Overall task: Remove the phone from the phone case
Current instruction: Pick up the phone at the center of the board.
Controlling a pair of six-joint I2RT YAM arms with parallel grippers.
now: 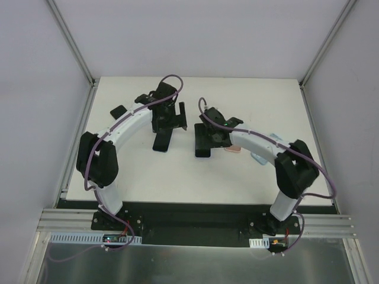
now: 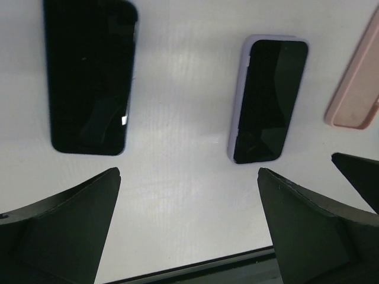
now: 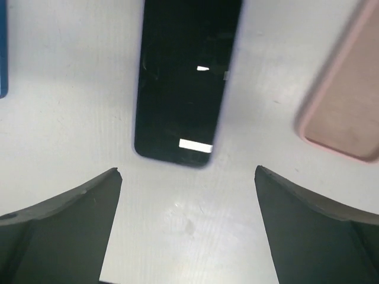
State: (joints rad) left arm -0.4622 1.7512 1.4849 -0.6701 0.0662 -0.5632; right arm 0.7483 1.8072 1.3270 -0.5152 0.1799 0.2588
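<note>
A black phone in a lavender phone case (image 2: 269, 100) lies screen up on the white table. The right wrist view shows it (image 3: 186, 83) just ahead of the fingers, and the top view shows it (image 1: 203, 151) partly under the right arm. My right gripper (image 3: 188, 174) hovers above its near end, open, with nothing between the fingers. My left gripper (image 2: 188, 177) is open and empty over bare table, between the cased phone and a bare black phone (image 2: 89, 77). From above, the left gripper (image 1: 164, 123) hangs over that bare phone (image 1: 161, 142).
A pink case (image 3: 346, 100) lies right of the cased phone and also shows in the left wrist view (image 2: 355, 89). A blue item (image 3: 2, 53) sits at the left edge of the right wrist view. A small black object (image 1: 118, 110) lies at the far left.
</note>
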